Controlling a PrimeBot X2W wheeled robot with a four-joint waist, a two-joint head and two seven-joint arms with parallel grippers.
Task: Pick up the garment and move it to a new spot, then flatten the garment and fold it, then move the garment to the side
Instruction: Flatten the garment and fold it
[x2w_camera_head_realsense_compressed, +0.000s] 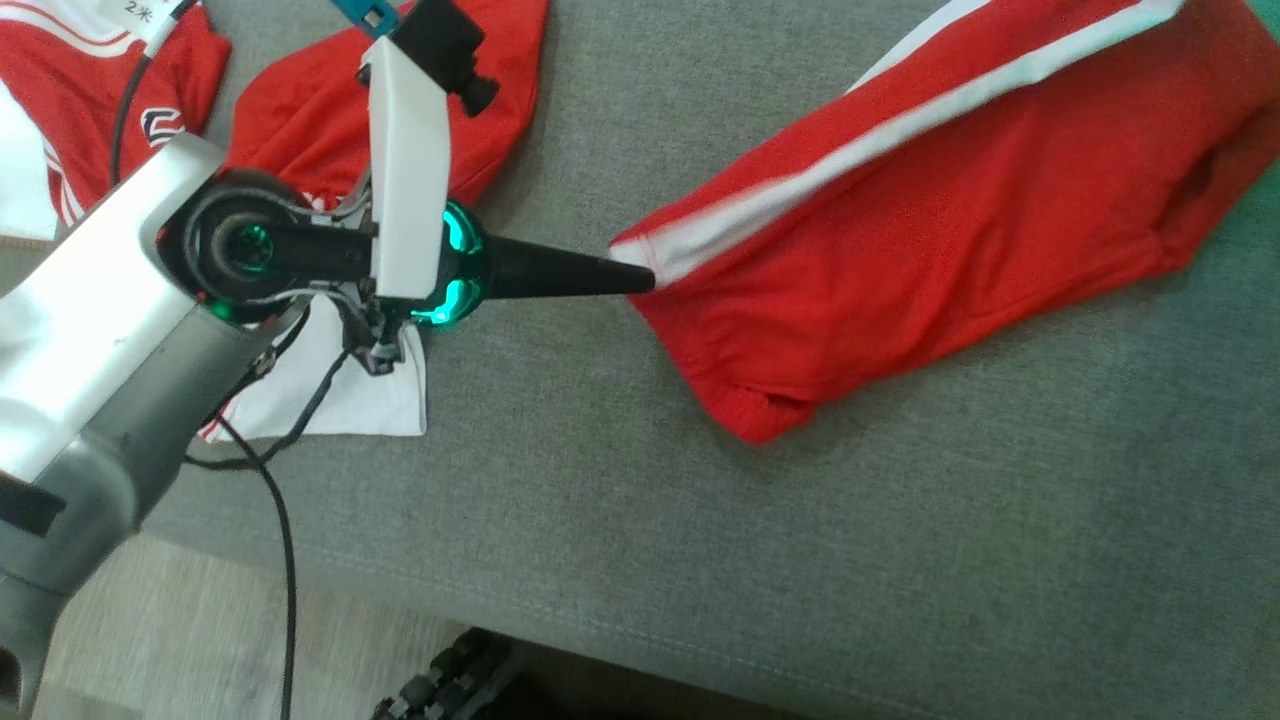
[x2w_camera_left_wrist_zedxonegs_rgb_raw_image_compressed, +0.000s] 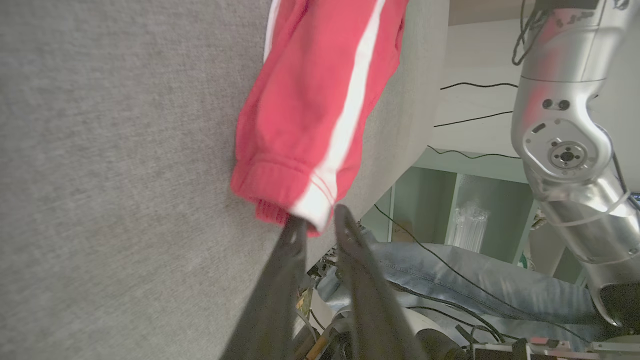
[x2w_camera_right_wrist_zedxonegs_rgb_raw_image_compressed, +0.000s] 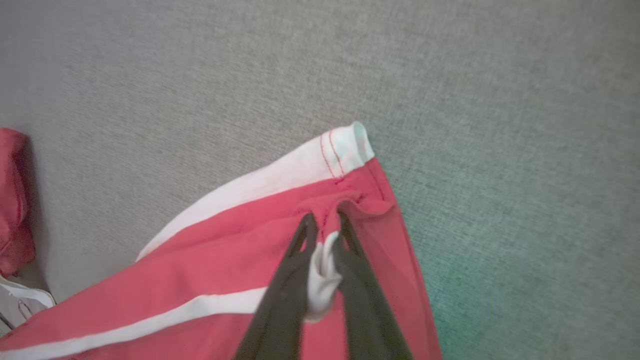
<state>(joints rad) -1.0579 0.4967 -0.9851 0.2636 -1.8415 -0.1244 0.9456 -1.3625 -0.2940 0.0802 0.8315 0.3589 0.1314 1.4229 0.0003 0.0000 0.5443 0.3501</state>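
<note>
The garment (x2w_camera_head_realsense_compressed: 930, 230) is red with white side stripes and lies stretched on the grey cushion (x2w_camera_head_realsense_compressed: 620, 520), running from the middle to the upper right. My left gripper (x2w_camera_head_realsense_compressed: 640, 278) points right at its near cuff. In the left wrist view the left gripper (x2w_camera_left_wrist_zedxonegs_rgb_raw_image_compressed: 318, 219) has its fingers slightly parted, and the white end of the cuff (x2w_camera_left_wrist_zedxonegs_rgb_raw_image_compressed: 312, 207) sits between the tips. My right gripper (x2w_camera_right_wrist_zedxonegs_rgb_raw_image_compressed: 325, 225) is shut on a pinched fold of white and red cloth just behind another hem corner (x2w_camera_right_wrist_zedxonegs_rgb_raw_image_compressed: 350, 145) of the garment (x2w_camera_right_wrist_zedxonegs_rgb_raw_image_compressed: 210, 260).
More red and white clothes (x2w_camera_head_realsense_compressed: 320, 110) lie heaped at the upper left, with a white piece (x2w_camera_head_realsense_compressed: 375, 395) under my left wrist. The cushion's front edge (x2w_camera_head_realsense_compressed: 420, 590) runs along the bottom, with floor below it. Blue denim (x2w_camera_left_wrist_zedxonegs_rgb_raw_image_compressed: 475, 285) and a silver arm (x2w_camera_left_wrist_zedxonegs_rgb_raw_image_compressed: 565, 150) lie beyond the cushion.
</note>
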